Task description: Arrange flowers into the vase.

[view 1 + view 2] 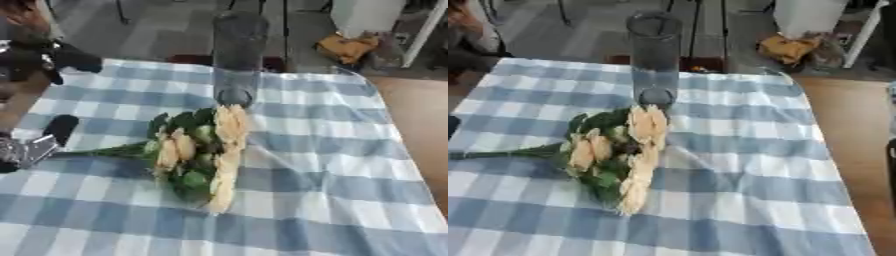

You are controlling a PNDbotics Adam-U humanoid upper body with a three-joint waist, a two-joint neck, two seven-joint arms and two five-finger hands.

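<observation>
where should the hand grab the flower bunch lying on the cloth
Probably by the green stems, coming from the robot's left. The bunch lies flat with its stems pointing left toward the left hand, while the pale blooms fan out to the right near the glass vase and would likely crush.

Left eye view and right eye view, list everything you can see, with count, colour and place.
Vase: one, tall clear glass, upright at the table's far middle.
Flower bunch: one, cream blooms with green leaves, lying on the cloth just in front of the vase, stems pointing left.
Tablecloth: one, blue and white check, covering the table.
Yellow-brown bundle: one, on the floor beyond the table, far right.
White object: one, on the floor at top right.
Left hand: one, black and silver, at the left edge by the stem ends; how far its fingers are open cannot be made out.
</observation>
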